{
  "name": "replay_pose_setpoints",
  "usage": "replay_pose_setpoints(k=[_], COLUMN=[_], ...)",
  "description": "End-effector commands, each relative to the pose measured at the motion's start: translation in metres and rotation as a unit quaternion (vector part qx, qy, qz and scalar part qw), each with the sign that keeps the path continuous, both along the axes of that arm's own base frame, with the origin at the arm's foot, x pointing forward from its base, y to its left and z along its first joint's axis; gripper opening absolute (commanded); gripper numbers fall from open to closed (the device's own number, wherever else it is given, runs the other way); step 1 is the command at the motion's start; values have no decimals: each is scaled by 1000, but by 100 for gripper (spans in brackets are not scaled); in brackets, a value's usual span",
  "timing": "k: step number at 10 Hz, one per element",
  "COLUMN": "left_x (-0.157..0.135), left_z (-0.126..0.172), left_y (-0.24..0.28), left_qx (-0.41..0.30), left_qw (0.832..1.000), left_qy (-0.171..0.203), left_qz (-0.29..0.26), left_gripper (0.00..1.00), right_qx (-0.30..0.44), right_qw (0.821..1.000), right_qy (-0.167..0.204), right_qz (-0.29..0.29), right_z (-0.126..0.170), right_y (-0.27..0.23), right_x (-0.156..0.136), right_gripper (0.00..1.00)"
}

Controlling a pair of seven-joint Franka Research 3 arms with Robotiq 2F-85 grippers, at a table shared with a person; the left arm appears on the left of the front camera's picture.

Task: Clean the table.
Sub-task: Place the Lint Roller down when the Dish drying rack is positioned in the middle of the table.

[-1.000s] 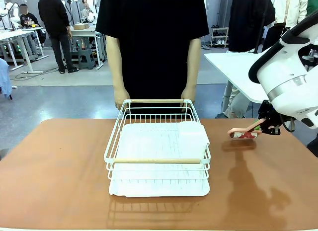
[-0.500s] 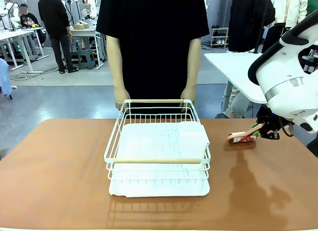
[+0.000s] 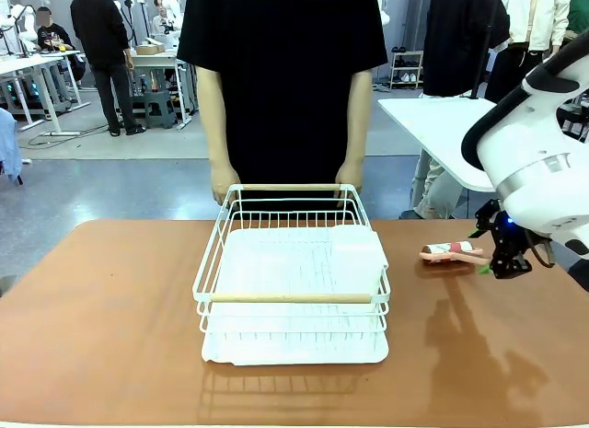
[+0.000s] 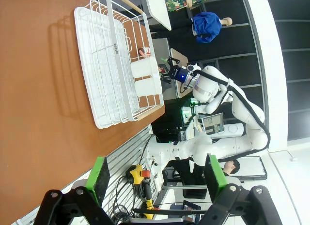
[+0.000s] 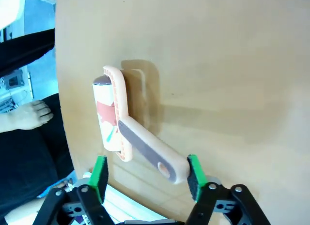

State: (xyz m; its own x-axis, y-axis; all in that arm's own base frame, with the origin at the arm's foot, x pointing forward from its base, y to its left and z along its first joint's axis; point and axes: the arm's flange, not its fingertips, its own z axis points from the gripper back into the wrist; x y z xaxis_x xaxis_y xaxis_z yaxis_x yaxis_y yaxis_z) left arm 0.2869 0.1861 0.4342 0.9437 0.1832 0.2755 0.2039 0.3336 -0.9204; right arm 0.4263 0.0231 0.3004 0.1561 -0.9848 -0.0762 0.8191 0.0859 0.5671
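The reddish-brown table carries a pink lint roller, its handle still raised, to the right of the white wire rack. My right gripper hovers at the roller's handle end. In the right wrist view the roller rests on the table. The right gripper is open there, its green pads wide on either side of the handle tip, the right-hand one against it. High above the table, my left gripper is open and holds nothing.
A person in black stands at the far edge with both hands on the rack's far rim. A white block lies in the rack's right part. A white-topped table stands behind on the right.
The right gripper came down with the lint roller, set its head on the table and opened. The rack and the person's hands have stayed put.
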Motion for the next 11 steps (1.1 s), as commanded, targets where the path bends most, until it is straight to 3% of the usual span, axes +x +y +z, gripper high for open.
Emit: replay_pose_setpoints(k=[1,5,7,8,9,11], left_x=[-2,-2,-2,-2,-2,-2], left_z=[0,0,0,0,0,0], left_y=[3,3,3,3,3,3], left_qx=[-7,-7,-7,-7,-7,-7], left_qw=[1000,1000,1000,1000,1000,1000], left_qy=[-13,-13,-13,-13,-13,-13], left_qz=[-4,-4,-4,-4,-4,-4], left_gripper=[100,100,100,100,100,100], right_qx=[-2,-24,-29,-33,-31,-31], right_qw=[1000,995,995,995,994,994], right_qy=[-2,28,26,31,10,10], right_qz=[28,88,92,90,102,102], right_z=[51,91,98,94,31,31], right_y=[1,3,2,1,-3,-3], right_x=[-10,-13,-13,-9,13,13], right_gripper=[100,100,100,100,100,100])
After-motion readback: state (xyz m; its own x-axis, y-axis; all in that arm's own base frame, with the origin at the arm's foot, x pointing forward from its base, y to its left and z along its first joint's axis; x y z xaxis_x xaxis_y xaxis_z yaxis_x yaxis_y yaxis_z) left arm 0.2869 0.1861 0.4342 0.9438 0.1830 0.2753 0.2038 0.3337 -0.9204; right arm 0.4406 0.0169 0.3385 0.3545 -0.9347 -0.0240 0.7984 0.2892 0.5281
